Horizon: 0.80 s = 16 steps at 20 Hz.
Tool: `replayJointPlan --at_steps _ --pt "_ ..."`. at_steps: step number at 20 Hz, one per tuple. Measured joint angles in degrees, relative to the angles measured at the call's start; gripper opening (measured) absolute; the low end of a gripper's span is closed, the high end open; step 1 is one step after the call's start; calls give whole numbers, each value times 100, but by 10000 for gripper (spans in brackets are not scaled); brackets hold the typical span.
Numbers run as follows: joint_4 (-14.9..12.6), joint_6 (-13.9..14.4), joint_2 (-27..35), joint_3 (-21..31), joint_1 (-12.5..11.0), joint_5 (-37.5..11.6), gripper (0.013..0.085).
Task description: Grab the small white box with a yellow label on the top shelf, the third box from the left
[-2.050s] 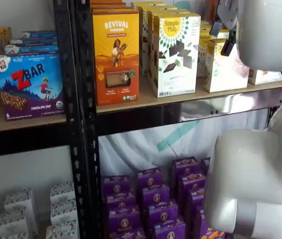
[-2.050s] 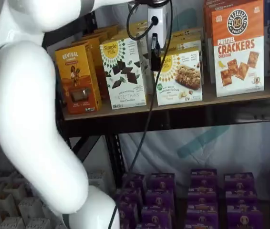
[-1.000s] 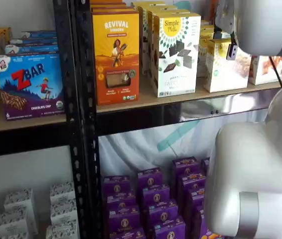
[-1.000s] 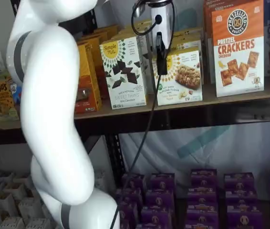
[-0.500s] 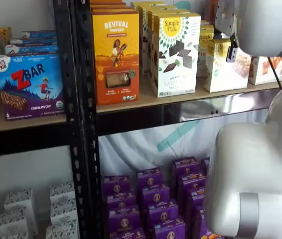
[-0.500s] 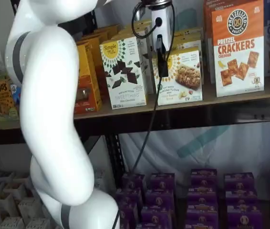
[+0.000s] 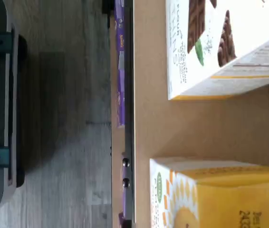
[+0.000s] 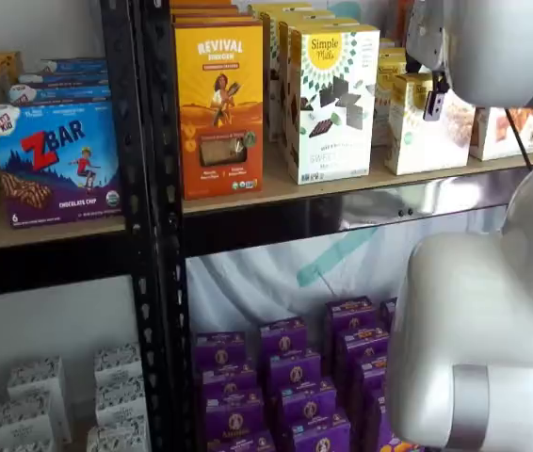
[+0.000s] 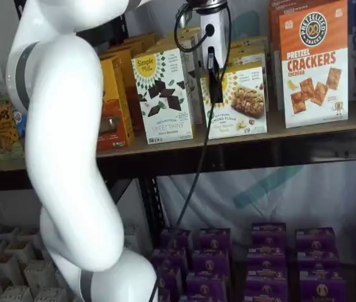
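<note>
The small white box (image 9: pixel 241 100) with a yellow sunburst label stands on the top shelf (image 9: pixel 304 129), right of the taller Simple Mills box (image 9: pixel 162 94). It also shows in a shelf view (image 8: pixel 412 132) and in the wrist view (image 7: pixel 210 194). The shelf's shiny front edge shows in a shelf view (image 8: pixel 417 202). My gripper (image 9: pixel 215 94) hangs in front of the box's left front corner. Only a black finger shows, side-on, with a cable beside it. In a shelf view the gripper (image 8: pixel 429 102) overlaps the box's upper part. I cannot tell if the fingers are open or hold the box.
An orange Revival box (image 8: pixel 218 104) stands left of the Simple Mills box (image 8: pixel 332 104). Orange-and-white pretzel cracker boxes (image 9: pixel 313 63) stand right of the small box. Purple boxes (image 9: pixel 266 251) fill the lower shelf. My white arm (image 9: pixel 65 157) stands in front of the shelves, beside a black upright (image 8: pixel 153 188).
The arm's large links have moved only a little in the shelf views. The gripper has shifted slightly and stays in front of the small white box. The box has not visibly moved.
</note>
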Motion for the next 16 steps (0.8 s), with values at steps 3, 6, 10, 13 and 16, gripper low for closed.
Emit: replayJointPlan --at_steps 3,6,10,13,16 --pt "30 -16 2 -9 -21 4 650" --pt "83 -35 -8 -5 -46 -11 570" --pt "142 -53 -32 21 -70 -48 490" --pt "145 -58 -53 44 -73 -78 490" --pt "168 -63 -64 57 -80 -93 450"
